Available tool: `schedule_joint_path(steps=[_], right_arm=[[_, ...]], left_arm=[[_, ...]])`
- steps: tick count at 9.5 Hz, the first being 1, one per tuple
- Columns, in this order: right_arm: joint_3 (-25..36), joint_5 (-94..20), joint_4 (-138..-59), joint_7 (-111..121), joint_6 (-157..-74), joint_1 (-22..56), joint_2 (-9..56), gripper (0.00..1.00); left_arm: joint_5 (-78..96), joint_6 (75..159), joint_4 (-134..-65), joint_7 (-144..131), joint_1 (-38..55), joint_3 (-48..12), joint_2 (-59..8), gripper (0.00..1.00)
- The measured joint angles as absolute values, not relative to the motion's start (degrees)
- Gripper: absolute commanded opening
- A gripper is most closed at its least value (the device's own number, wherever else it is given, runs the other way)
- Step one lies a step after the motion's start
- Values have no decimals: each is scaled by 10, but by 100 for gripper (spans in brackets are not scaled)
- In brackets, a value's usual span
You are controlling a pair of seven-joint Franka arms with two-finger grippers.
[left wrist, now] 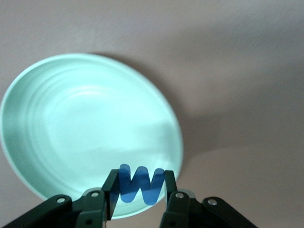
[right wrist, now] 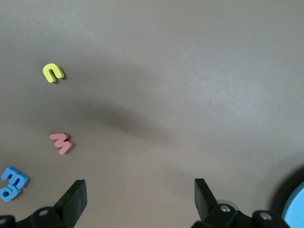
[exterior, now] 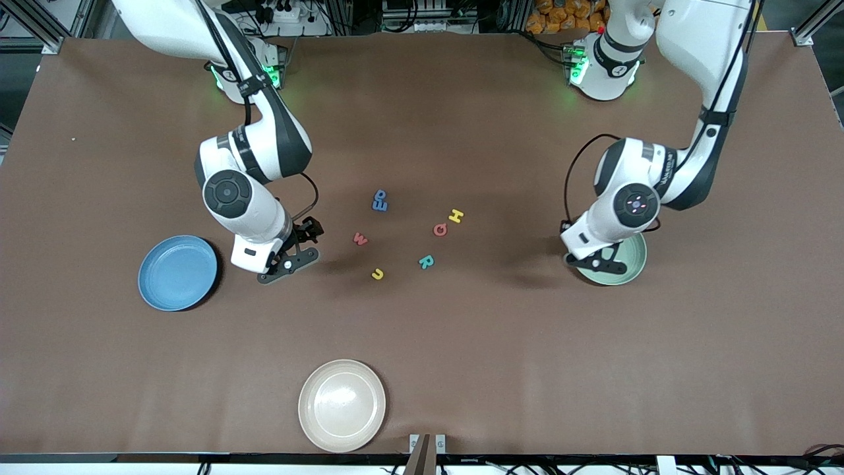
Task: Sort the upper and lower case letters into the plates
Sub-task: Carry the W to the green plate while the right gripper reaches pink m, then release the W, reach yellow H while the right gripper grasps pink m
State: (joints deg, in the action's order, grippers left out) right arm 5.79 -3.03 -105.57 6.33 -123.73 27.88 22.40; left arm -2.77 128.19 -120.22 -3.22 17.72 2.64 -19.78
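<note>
Left wrist view shows the step in hand: the left hand pinches the blue M between its fingers and hangs over the rim of the pale green plate, so this looks like the drop of a capital letter. Below the hand, the plate holds nothing that I can see. The next move, as I judge it, calls for carrying the letter a little further in over the plate's middle before the fingers spread, since a release at the rim could let it slide onto the worktop.

The right hand waits with its fingers spread wide, over bare worktop just beside the blue plate, which also lies empty. Off to its other side sit the red w, yellow u, teal R, red Q, yellow H and two blue letters lying together. A beige plate, empty, lies well apart from both hands.
</note>
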Motion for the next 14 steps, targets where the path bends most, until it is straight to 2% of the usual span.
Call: schedule_joint_path(steps=[1, 2, 6, 8, 11, 14], right_arm=[[57, -30, -1056, 63, -1243, 281, 224, 100], [57, -30, -1056, 63, -1249, 285, 224, 100], [55, -30, -1057, 63, -1264, 324, 244, 100], [55, -30, -1057, 63, -1282, 350, 259, 100], [54, -30, -1064, 64, -1343, 386, 298, 100], [54, -30, -1067, 72, -1370, 408, 341, 100]], left_arm=[[-28, 1290, -1223, -15, 177, 40, -184, 57], [-28, 1296, -1231, -14, 177, 43, -179, 77], [-28, 1305, -1216, -80, 208, 29, -182, 74], [-23, 1306, -1198, -175, 216, -7, -189, 71], [-10, 1308, -1124, -410, 241, -89, -236, 69], [-5, 1314, -1038, -689, 281, -114, -317, 69]])
